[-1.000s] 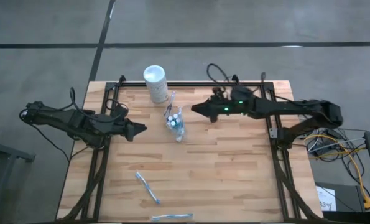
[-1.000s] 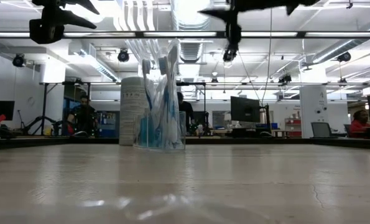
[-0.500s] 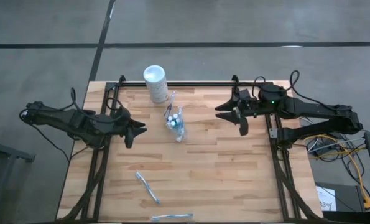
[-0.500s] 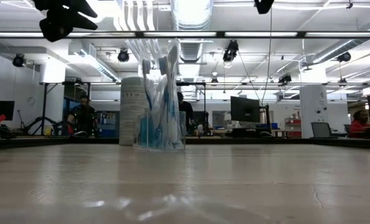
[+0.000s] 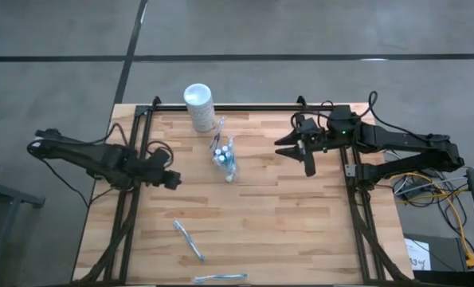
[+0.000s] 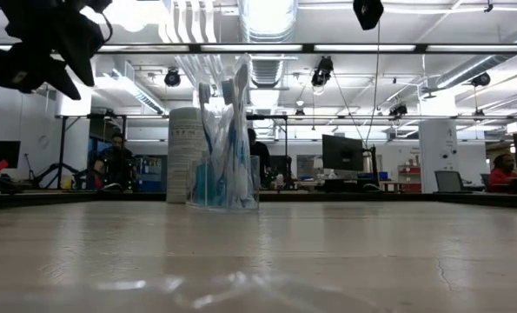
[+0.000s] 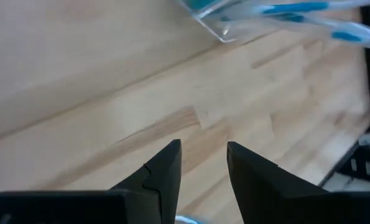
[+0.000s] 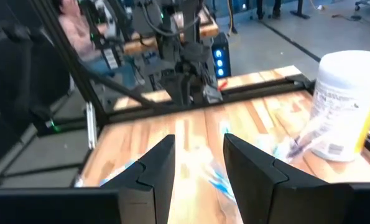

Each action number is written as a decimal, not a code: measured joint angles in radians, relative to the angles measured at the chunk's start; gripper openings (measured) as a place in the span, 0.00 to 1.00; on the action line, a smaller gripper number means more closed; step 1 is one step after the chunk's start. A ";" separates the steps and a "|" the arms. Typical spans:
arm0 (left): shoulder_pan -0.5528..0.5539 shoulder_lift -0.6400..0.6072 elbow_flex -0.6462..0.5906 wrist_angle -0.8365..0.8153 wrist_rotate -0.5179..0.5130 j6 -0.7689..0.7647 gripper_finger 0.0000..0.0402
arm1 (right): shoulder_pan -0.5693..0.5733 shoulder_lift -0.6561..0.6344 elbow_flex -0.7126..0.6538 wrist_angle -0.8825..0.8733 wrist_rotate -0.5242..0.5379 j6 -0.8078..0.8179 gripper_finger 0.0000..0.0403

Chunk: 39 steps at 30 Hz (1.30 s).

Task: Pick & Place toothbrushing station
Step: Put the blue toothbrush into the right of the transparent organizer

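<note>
Clear station (image 5: 225, 159) standing mid-worktop (image 5: 260, 231) beside white cylinder (image 5: 199, 108), its walls barely showing, left end effector (image 5: 171, 180) and right end effector (image 5: 300, 151) both hovering released, gripping nothing, well apart from it

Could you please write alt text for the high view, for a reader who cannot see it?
A clear toothbrushing station holding blue-and-white brushes stands on the wooden table near a white cylinder. The open left gripper and open right gripper flank it, empty. Two loose toothbrushes lie near the front edge.
</note>
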 joint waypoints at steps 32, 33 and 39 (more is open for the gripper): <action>-0.318 0.386 0.000 0.183 0.048 -0.661 0.33 | 0.000 0.010 -0.032 -0.073 -0.005 0.018 0.33; -0.342 0.385 0.000 0.177 0.031 -0.713 0.33 | 0.000 0.013 -0.032 -0.073 -0.005 0.018 0.33; -0.454 0.403 0.000 0.186 -0.099 -0.982 0.33 | 0.001 0.028 -0.032 -0.070 -0.007 0.007 0.33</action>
